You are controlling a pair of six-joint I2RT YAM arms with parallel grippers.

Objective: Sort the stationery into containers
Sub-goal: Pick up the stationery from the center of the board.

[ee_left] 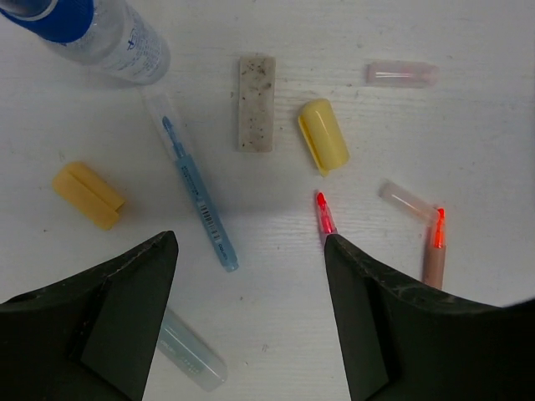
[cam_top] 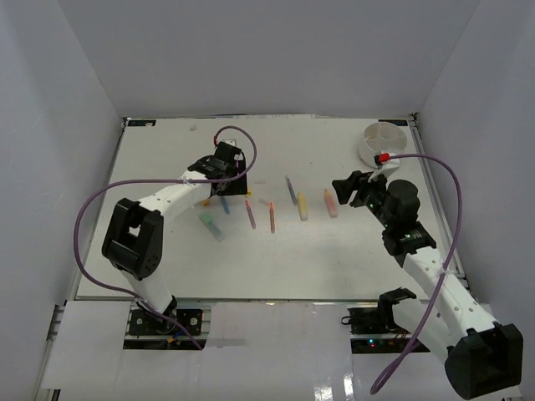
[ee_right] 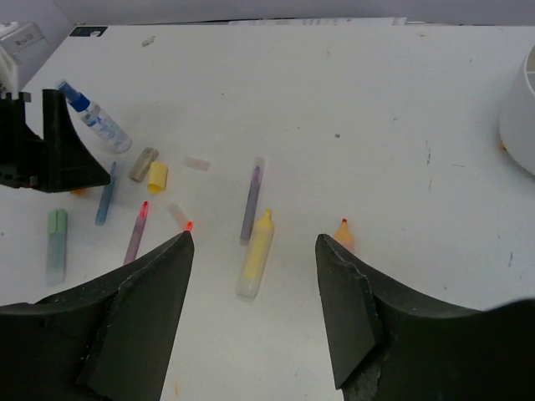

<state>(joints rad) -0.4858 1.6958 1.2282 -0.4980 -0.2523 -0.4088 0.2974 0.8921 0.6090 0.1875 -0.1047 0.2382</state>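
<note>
The stationery lies scattered mid-table. My left gripper (cam_top: 226, 180) (ee_left: 251, 242) is open and empty just above the table, over a blue pen (ee_left: 194, 192), a red-tipped pen (ee_left: 324, 215), a grey eraser (ee_left: 257, 102), a yellow cap (ee_left: 323, 135), an orange cap (ee_left: 88, 195) and the blue-capped bottle (ee_left: 92, 25). My right gripper (cam_top: 347, 188) (ee_right: 255, 241) is open and empty above a yellow highlighter (ee_right: 257, 251), a purple pen (ee_right: 251, 200) and an orange highlighter (ee_right: 343, 234). The round white tub (cam_top: 384, 142) (ee_right: 520, 117) stands at the far right.
A green highlighter (cam_top: 211, 224) (ee_right: 57, 242) lies at the left end of the row. A second red-tipped pen (ee_left: 435, 246) and clear caps (ee_left: 401, 73) lie right of the left gripper. White walls surround the table.
</note>
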